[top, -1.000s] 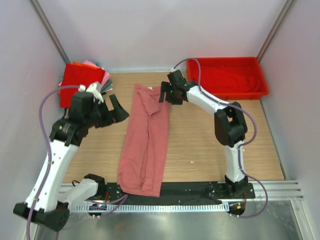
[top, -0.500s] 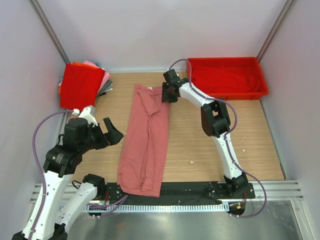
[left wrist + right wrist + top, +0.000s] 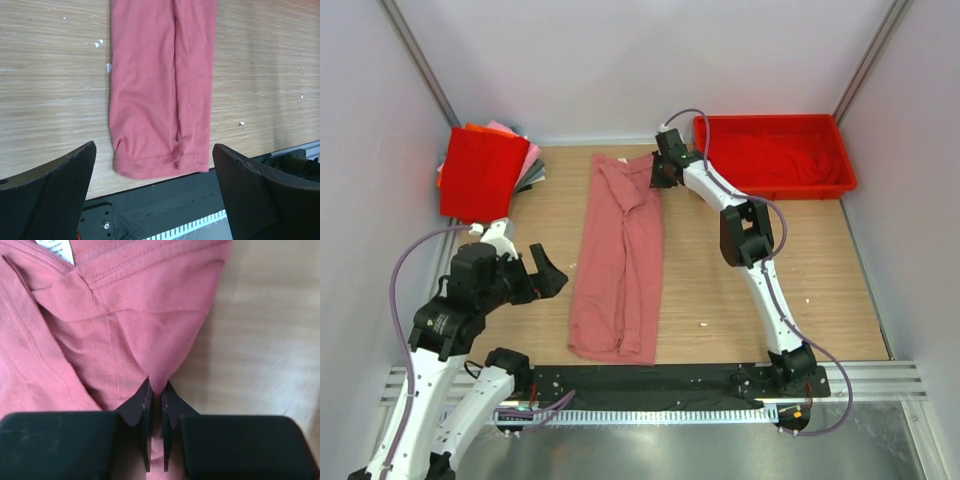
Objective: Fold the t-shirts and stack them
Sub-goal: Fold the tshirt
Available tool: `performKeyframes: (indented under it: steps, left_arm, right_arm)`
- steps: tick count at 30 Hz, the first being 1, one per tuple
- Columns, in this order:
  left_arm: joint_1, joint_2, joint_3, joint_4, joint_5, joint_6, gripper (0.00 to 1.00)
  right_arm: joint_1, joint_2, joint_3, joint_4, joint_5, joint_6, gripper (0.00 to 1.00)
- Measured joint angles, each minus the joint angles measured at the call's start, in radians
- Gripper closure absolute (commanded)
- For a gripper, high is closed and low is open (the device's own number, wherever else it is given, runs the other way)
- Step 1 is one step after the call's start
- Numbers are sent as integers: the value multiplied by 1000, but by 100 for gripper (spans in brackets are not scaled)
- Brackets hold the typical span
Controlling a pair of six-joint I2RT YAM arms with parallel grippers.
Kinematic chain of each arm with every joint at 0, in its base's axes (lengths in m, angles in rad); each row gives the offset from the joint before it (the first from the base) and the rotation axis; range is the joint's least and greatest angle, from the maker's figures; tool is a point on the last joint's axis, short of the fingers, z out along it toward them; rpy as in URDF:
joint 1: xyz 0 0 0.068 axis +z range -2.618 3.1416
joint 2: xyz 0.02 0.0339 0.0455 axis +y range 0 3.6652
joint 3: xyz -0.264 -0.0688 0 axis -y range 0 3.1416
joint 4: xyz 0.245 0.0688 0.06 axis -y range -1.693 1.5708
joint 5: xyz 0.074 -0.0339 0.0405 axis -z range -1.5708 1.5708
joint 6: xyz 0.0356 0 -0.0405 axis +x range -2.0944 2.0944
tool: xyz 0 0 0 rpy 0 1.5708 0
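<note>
A wooden tabletop is carrying a salmon-pink t-shirt, folded into a long strip running from the far edge to the near edge. The right gripper is pinching its far right corner. The left gripper is hovering, fingers spread apart, toward the left edge.

The salmon-pink t-shirt lies flat on the worktop, left of the red tray. It is folded lengthwise into a long narrow strip, collar end far and hem near. The right tool pinches its far right corner. Well left of the tray sits the stack of folded t-shirts, bright red on top, with pink, orange and grey edges beneath.
</note>
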Motion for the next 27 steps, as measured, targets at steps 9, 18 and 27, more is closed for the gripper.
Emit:
performKeyframes:
  steps: [9,18,27]
  left_arm:
    - [0,42,-16,4,-7,-3,0]
    - [-30,186,-15,-12,-34,-38,0]
    - [-228,239,-105,-11,-132,-248,10]
  right_arm:
    - [-53,68,106,124,-32,-80,7]
    - [-51,-267,-302,147,-28,-111,3]
    - [125,-1170,-1083,356,12,11,8]
